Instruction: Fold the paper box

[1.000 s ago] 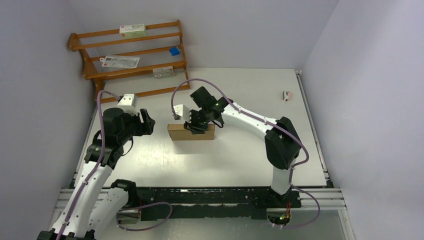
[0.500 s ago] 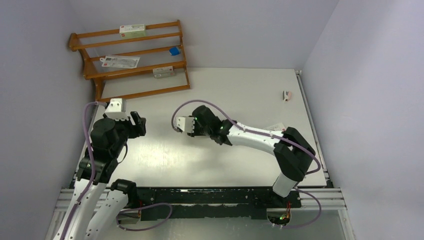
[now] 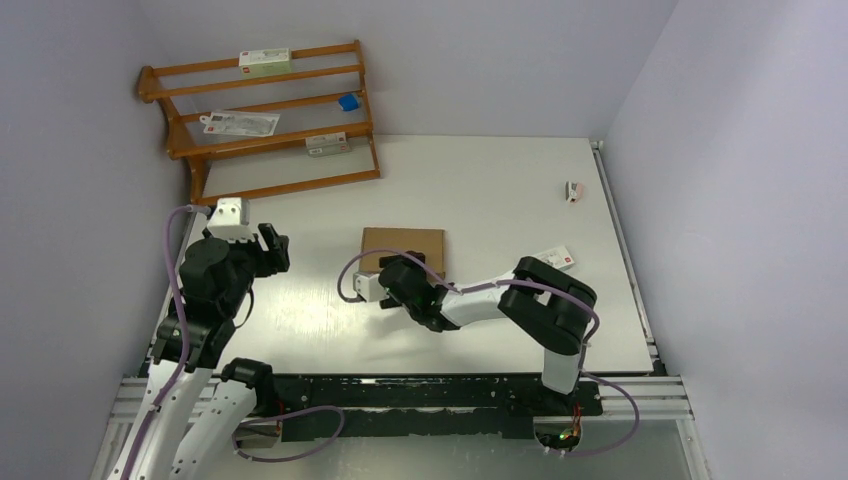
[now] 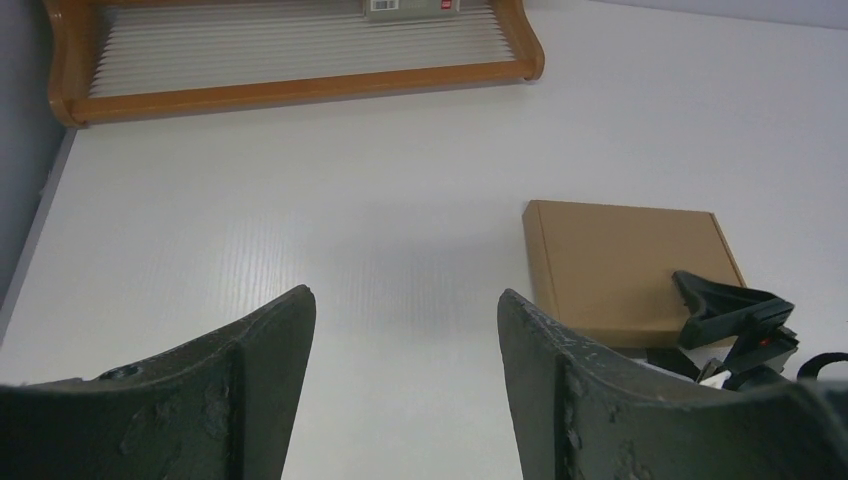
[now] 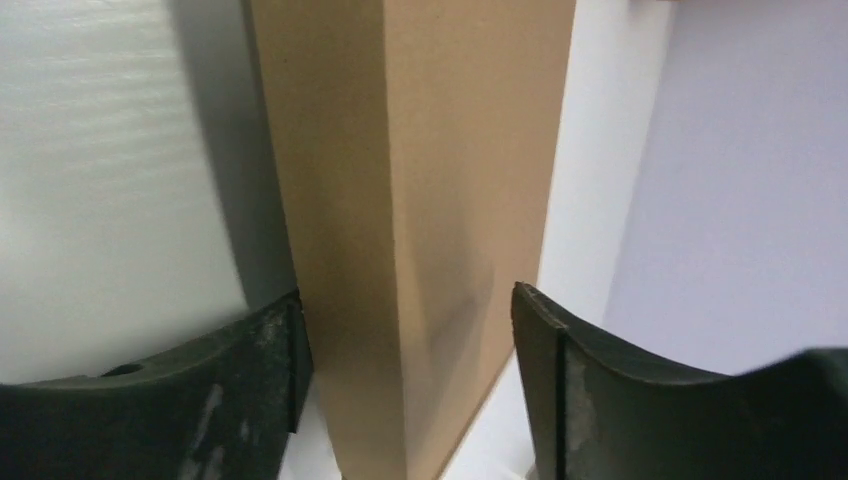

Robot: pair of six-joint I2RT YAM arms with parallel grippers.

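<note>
The paper box [image 3: 402, 250] lies flat and closed at mid-table. A second ago it stood on edge in my right gripper's [image 5: 405, 295] hold. That arm has since laid it down and drawn back to the box's 6 o'clock. Its jaws are spread around the near edge, and I see no pinch. The left gripper [image 4: 405, 300] has pulled away to 9 o'clock, well apart, jaws spread and empty. The wooden rack [image 3: 265, 110] sits at 11 o'clock. I judge the fold essentially finished.
</note>
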